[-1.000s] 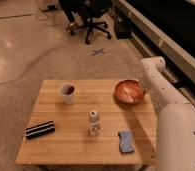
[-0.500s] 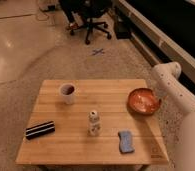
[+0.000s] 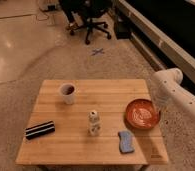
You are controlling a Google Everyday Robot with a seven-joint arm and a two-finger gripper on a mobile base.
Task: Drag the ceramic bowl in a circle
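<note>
The ceramic bowl is wide, shallow and orange-red, with pale marks inside. It sits on the wooden table close to the right edge, about halfway back. My white arm reaches in from the right. My gripper is at the bowl's right rim, at the table's edge.
A small white cup stands at the back left. A small white bottle stands in the middle. A blue sponge lies in front of the bowl. A black striped object lies at the front left. An office chair stands behind the table.
The bowl has moved from the back right towards the front along the table's right edge. My arm has swung out to the right with it.
</note>
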